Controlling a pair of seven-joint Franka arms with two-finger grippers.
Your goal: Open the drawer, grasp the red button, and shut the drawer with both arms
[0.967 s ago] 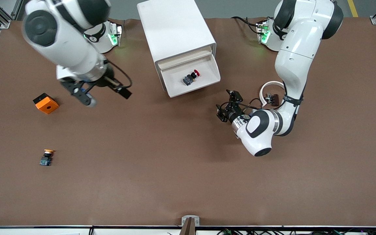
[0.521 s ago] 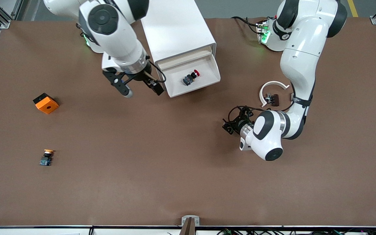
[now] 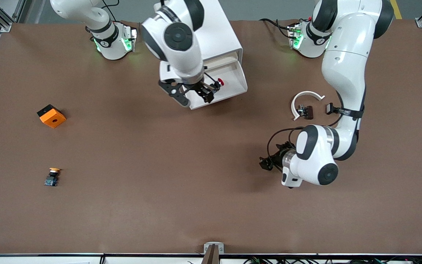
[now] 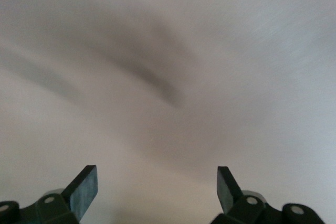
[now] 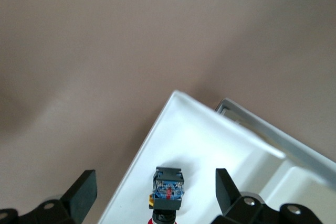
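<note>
The white cabinet (image 3: 211, 33) has its lowest drawer (image 3: 234, 79) pulled open. The red-capped button (image 3: 219, 82) lies in it, its body partly hidden by my right gripper (image 3: 195, 96), which hangs open over the drawer's front corner. In the right wrist view the button (image 5: 168, 186) lies on the drawer floor (image 5: 210, 150) between my right gripper's (image 5: 155, 184) spread fingers, untouched. My left gripper (image 3: 266, 162) is open and empty, low over bare table, nearer the front camera than the drawer. The left wrist view shows its gripper (image 4: 156, 184) over blurred table only.
An orange cube (image 3: 51, 116) and a yellow-orange-capped button (image 3: 52, 176) lie toward the right arm's end of the table. A white ring piece (image 3: 306, 99) with a small dark part (image 3: 306, 111) lies beside the left arm's forearm.
The right arm swung from its end of the table to over the open drawer. The left gripper drew away from the drawer toward the front camera.
</note>
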